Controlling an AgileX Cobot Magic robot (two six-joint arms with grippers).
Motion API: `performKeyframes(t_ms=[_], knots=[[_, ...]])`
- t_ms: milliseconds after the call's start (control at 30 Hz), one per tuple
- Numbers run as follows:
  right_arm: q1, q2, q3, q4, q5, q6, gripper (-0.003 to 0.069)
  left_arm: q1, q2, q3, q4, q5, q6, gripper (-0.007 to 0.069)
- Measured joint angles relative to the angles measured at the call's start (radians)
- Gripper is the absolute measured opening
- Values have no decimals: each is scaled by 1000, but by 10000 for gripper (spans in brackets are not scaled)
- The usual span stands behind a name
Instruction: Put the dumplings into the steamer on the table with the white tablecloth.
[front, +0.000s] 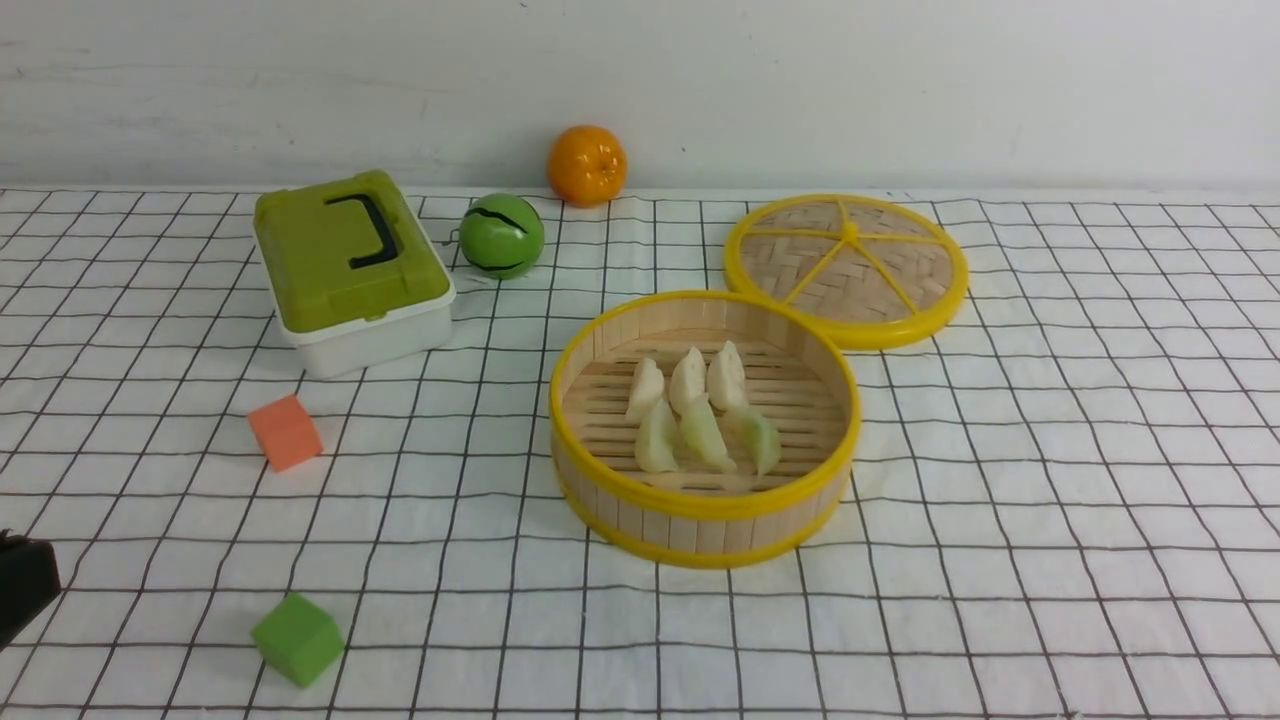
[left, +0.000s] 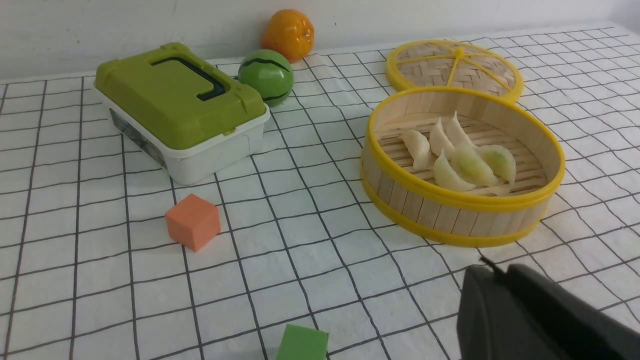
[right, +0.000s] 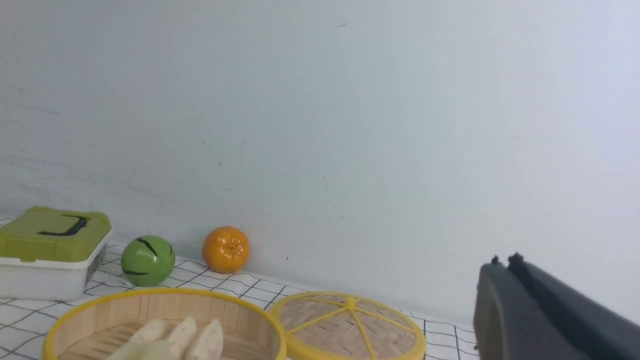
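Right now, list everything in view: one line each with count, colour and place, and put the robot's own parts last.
dumplings: six, three cream-white behind three pale green, all inside the steamer.
steamer: one, bamboo with yellow rims, centre of the table.
lid: one, woven with yellow rim, flat behind the steamer to its right.
box: one, white with green top and black handle, far left.
green ball: one, black-striped, right of the box.
orange: one, by the wall.
orange cube: one, in front of the box.
green cube: one, near left.
tablecloth: one, white with black grid, covering the table.
left gripper: black, shut, empty, near left edge.
right gripper: black, shut, empty, raised.
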Motion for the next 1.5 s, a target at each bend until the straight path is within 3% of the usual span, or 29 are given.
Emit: performKeyframes(t_ms=[300,467,633,867,1500], knots=[[0,-18,0,-6,7,2,0,0,0,0,0,-1,0,37],[-16,-114,0,-6,90,2,1,0,0,0,1,-1,0,37],[-103,-275,0,22,459,3,-1,0,0,0,1,0,0,40],[-134,-290,0,101,879,4,-1,0,-2,0,1,-1,0,48],[-140,-290,-8,128,922,3,20,0,-2,1,1,1,0,62]])
